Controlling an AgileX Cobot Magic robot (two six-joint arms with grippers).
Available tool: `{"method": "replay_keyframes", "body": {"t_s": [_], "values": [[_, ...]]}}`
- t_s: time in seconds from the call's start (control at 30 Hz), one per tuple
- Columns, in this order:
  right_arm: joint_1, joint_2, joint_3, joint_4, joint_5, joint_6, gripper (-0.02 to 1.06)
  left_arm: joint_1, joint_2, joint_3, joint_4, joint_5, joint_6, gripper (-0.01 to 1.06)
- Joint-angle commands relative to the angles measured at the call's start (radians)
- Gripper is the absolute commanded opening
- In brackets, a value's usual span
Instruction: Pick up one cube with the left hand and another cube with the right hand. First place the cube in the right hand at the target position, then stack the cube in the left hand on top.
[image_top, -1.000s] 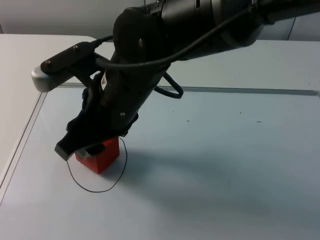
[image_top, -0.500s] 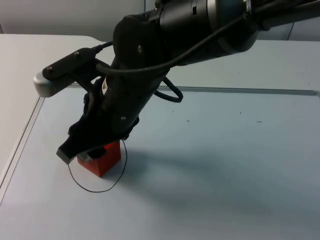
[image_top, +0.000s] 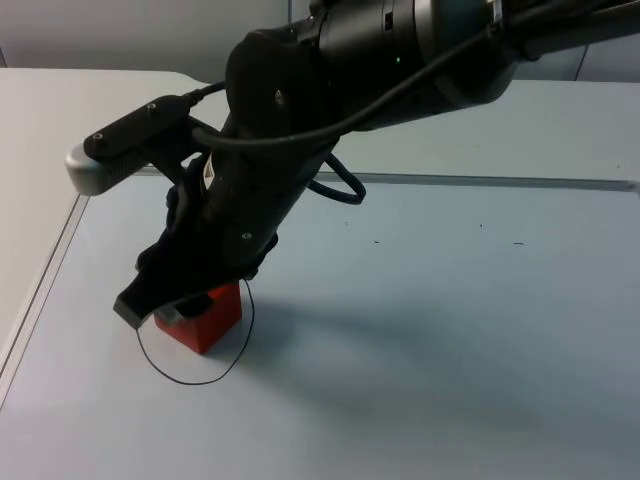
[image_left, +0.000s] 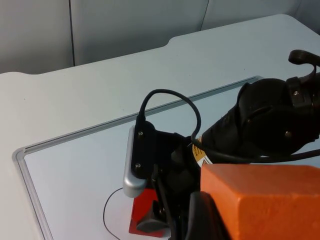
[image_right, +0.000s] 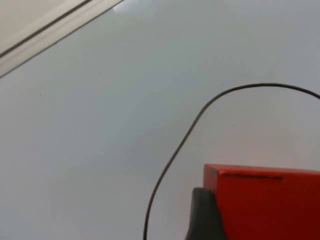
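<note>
Right gripper (image_top: 180, 305) sits low at the desk's (image_top: 450, 380) near-left, fingers pinching the red cube (image_top: 205, 318), which is inside the drawn black circle (image_top: 195, 372) and looks seated on the surface, though the contact line is hard to confirm. Right arm (image_top: 330, 110) slants down from upper right and hides the cube's top and far side. In the right wrist view one black fingertip (image_right: 204, 215) presses the red cube's face, circle line curving past it. Left gripper (image_left: 235, 220) hovers nearer the front, fingers clamped on an orange cube (image_left: 262, 200), cut off by the frame edge. Grey partition wall (image_left: 125, 25) behind.
</note>
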Motion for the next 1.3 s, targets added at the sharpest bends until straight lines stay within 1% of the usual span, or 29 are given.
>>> {"method": "replay_keyframes", "body": {"t_s": [0.0,0.03,0.13,0.17,0.27,0.57,0.8,1.1,1.2,1.27], "values": [[0.007,0.001,-0.008,-0.003,-0.011,-0.008,0.39,-0.003,-0.009,0.003,-0.011,-0.016,-0.008,0.00],[0.007,0.001,-0.008,-0.003,-0.015,-0.008,0.46,-0.003,-0.009,0.003,-0.011,-0.016,-0.008,0.00],[0.007,0.001,-0.008,0.005,-0.031,-0.004,0.61,-0.003,-0.009,0.003,-0.011,-0.016,-0.008,0.00],[0.007,0.001,-0.008,0.005,-0.031,-0.004,0.61,-0.003,-0.009,0.003,-0.011,-0.016,-0.008,0.00],[0.007,0.001,-0.008,0.007,-0.033,0.004,0.70,-0.003,-0.009,0.003,-0.011,-0.012,-0.008,0.00],[0.007,-0.004,-0.008,0.007,-0.025,0.004,0.71,-0.003,-0.009,0.003,-0.011,-0.012,-0.008,0.00],[0.007,-0.061,-0.008,0.003,-0.023,0.004,0.71,-0.003,-0.009,0.003,-0.013,-0.012,-0.008,0.00],[0.007,-0.208,-0.008,-0.006,0.004,0.004,0.71,-0.003,-0.009,0.003,-0.027,-0.012,-0.008,0.00],[-0.006,-0.295,-0.008,-0.037,0.012,0.004,0.71,-0.003,-0.009,0.003,-0.027,-0.012,-0.008,0.00],[-0.011,-0.329,-0.008,-0.039,0.016,0.004,0.71,-0.003,-0.009,0.003,-0.029,-0.012,-0.008,0.00]]}}
